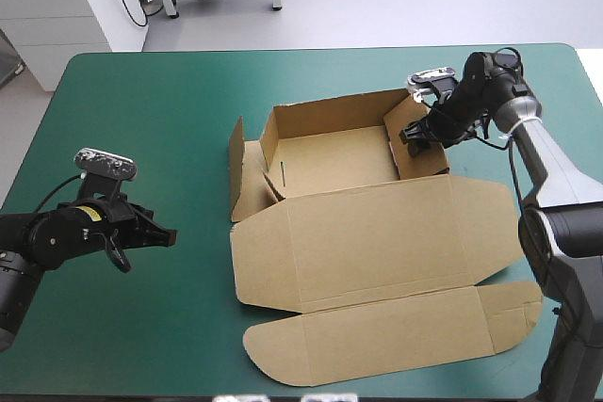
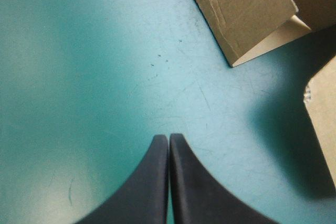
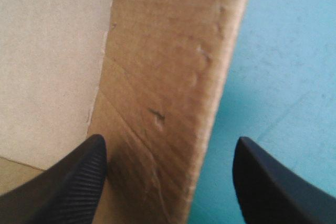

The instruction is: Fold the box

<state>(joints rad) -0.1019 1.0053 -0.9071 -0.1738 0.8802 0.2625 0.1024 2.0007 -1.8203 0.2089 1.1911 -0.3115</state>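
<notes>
High view, box (image 1: 358,233): brown, in the middle of the table on the teal-green cover (image 1: 141,120); an open tray with raised walls on the far side, the lid and its flaps lying flat toward the near edge.
High view, left gripper (image 1: 168,234): well above the cover at the near left, well apart from the box, pointing right toward it.
High view, right gripper (image 1: 415,138): at the tray's right wall, reaching in from the far right.

Left wrist view, left gripper (image 2: 168,137): the black fingers (image 2: 147,182) are pressed together in one pointed arch, with nothing between them.
Left wrist view, box (image 2: 241,9): ahead of the gripper and off to one side, a raised wall with a slanted flap; another brown edge shows beside it; bare cover (image 2: 79,77) lies between fingertips and board.

Right wrist view, right gripper (image 3: 169,142): fingers (image 3: 79,182) stand wide apart.
Right wrist view, box (image 3: 168,51): the tray's right wall stands upright between the two fingers, one finger on the tray's inner side, the other outside over the cover (image 3: 289,51); whether either finger touches the wall cannot be told.
</notes>
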